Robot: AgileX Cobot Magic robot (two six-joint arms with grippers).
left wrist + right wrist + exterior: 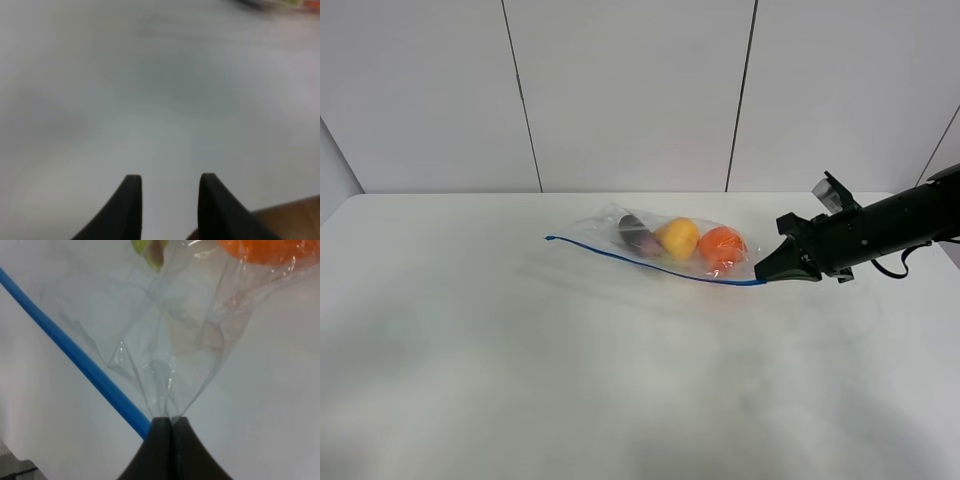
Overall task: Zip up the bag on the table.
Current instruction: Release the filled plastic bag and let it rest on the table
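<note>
At the bag's (665, 243) end by the orange (722, 245), a little above the table (520, 350), the right fingers (156, 442) clamp film where the blue zipper strip (75, 360) ends; the left fingers (131, 200) gape well away. Unanchored, the bag may slide, not zip.

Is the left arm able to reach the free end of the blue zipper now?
Probably yes: only bare table lies ahead of the open left fingers, and the right fingers pinch the other corner of the bag.

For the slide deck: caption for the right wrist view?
Right claw shut on the bag corner beside the blue zipper strip.
</note>
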